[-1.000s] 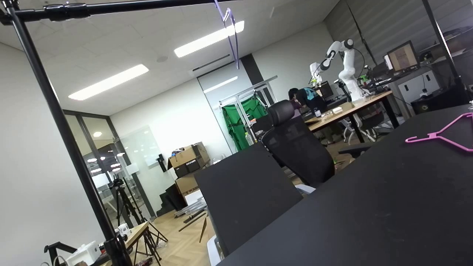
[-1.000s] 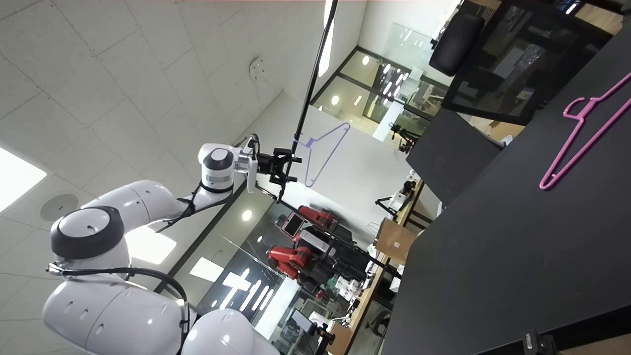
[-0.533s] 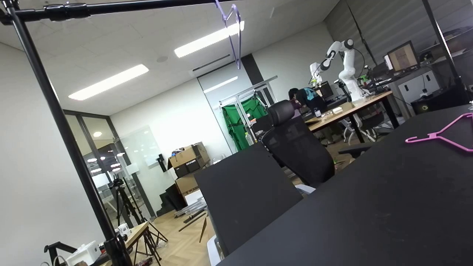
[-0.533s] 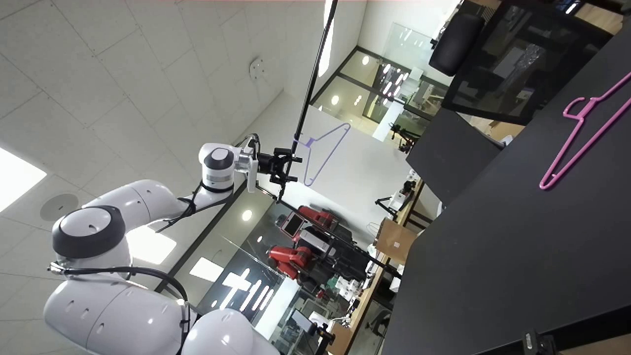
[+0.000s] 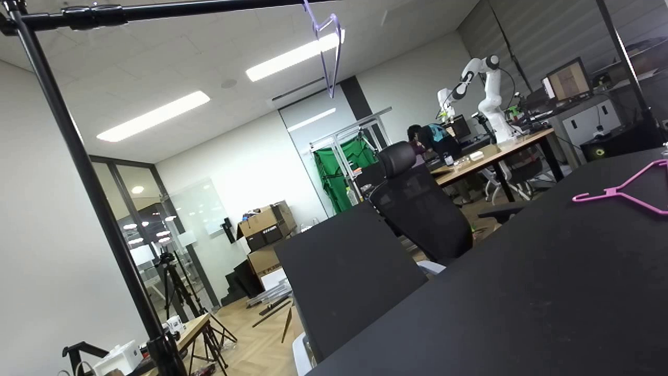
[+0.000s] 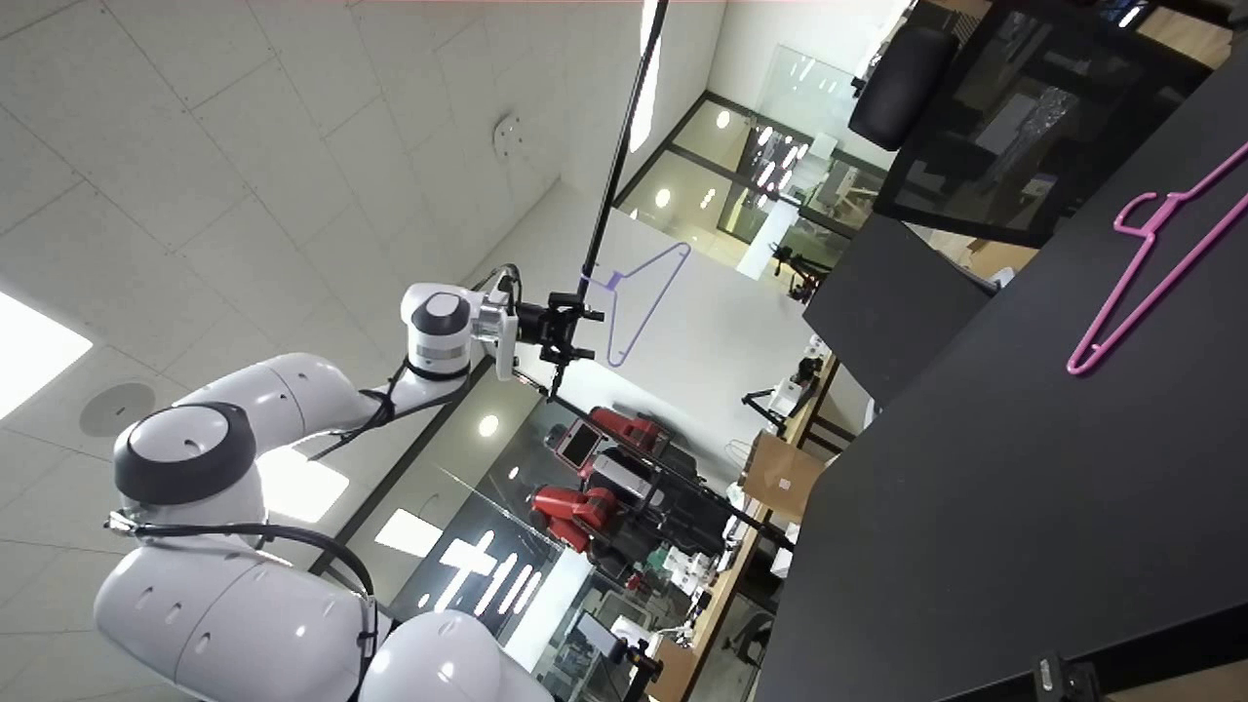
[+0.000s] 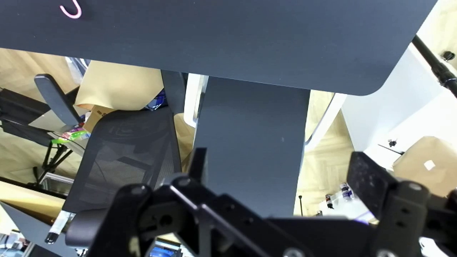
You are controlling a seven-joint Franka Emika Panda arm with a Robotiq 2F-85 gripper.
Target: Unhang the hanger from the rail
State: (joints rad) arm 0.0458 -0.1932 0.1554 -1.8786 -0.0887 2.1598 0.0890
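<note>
The thin purple hanger [image 6: 613,282] hangs by its hook from the black rail [image 6: 624,136] in an exterior view. The hanger [image 5: 315,25] and rail [image 5: 209,7] also show at the top of an exterior view, with the hook's top cut off by the frame. My gripper [image 6: 593,334] is close beside the hanger, its fingers pointing toward the hanger's near arm; contact cannot be told. In the wrist view my gripper [image 7: 280,157] is open, with nothing between its fingers. A small purple streak [image 7: 363,216] shows by the right finger, mostly hidden; it may be the hanger.
A pink hanger [image 6: 1160,210] lies on the black table [image 6: 975,439]. Its hook [image 7: 73,16] shows in the wrist view. A black upright pole [image 5: 94,183] carries the rail. An office chair [image 5: 422,209] stands beyond the table.
The arm and gripper have moved slightly right in an exterior view, toward the hanger. The hanger sways and turns a little on the rail. The gripper stays open.
</note>
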